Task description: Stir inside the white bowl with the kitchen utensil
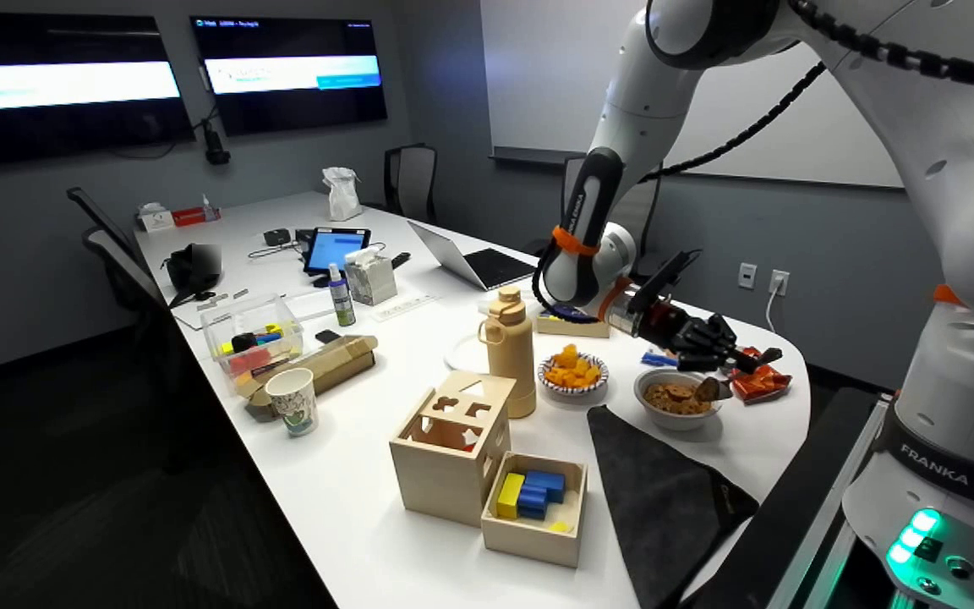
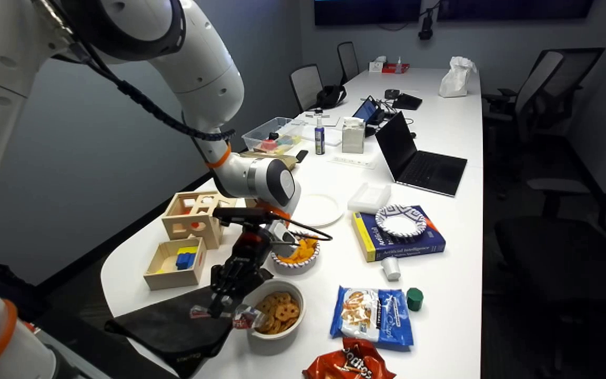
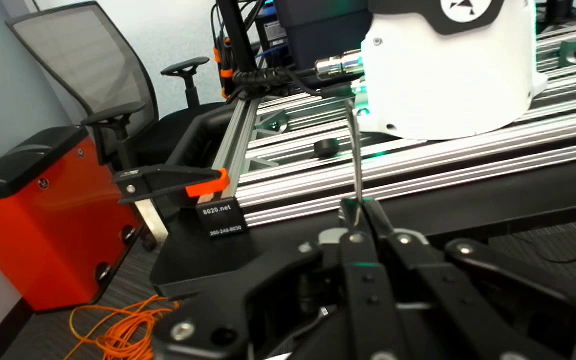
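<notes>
White bowl (image 1: 677,419) holds brown snacks (image 2: 281,310), utensil (image 2: 249,317) at rim.

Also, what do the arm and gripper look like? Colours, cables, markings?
Arm: white, rounded, black trim, orange bands, black ribbed cable outside. Base: white, black ring lettered FRANKA EMIKA, green lights. Gripper: black, slim jointed fingers, silvery screws.

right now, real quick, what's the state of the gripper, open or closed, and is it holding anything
Black two-fingered gripper: closed, holding a thin shiny metal-looking kitchen utensil.
</notes>
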